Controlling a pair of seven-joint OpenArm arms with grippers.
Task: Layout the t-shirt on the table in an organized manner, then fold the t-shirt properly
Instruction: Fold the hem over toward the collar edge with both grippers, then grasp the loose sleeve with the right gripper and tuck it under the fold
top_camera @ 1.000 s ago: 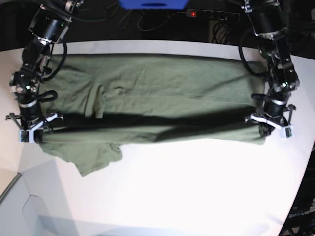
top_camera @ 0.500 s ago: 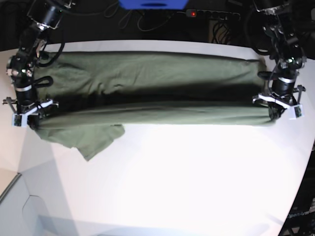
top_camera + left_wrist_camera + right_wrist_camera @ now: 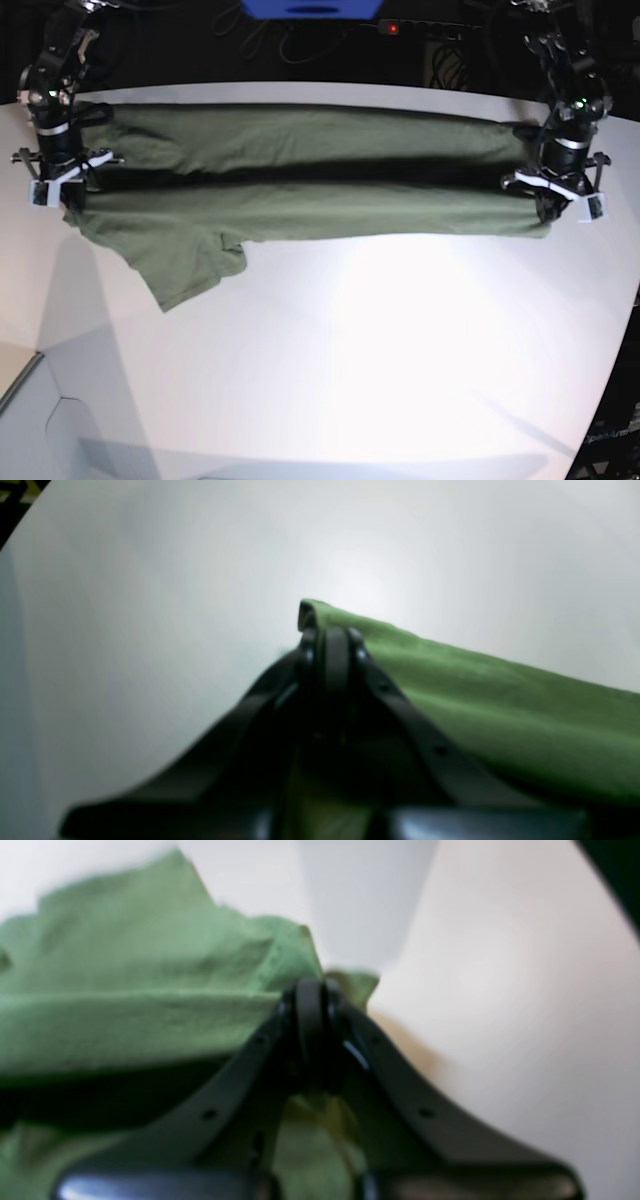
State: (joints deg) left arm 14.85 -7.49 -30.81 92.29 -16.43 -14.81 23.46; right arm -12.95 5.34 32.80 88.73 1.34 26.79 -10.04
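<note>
- Two grippers show in the base view, each clamped on one end of the t-shirt point(image 3: 300, 190): the left gripper point(image 3: 556, 203) at the picture's right end, the right gripper point(image 3: 58, 180) at the picture's left end. The shirt lies along the far side of the table point(image 3: 400, 350), its long axis running left to right. A lengthwise fold looks to be under way, with a dark crease between a far band and a near band. One sleeve point(image 3: 185, 265) hangs out toward the near side at the left. Squaring up and the crosswise folds appear to be left.
- One pair of jaws fills the left wrist view: the left gripper point(image 3: 330, 640) is pinched shut on a folded edge of the t-shirt point(image 3: 500, 705), which runs off to the right over bare table point(image 3: 150, 605).
- In the blurred right wrist view, the right gripper point(image 3: 312, 1000) is likewise closed on bunched t-shirt point(image 3: 150, 990), the cloth spreading left, with table point(image 3: 500, 990) at the right.
</note>
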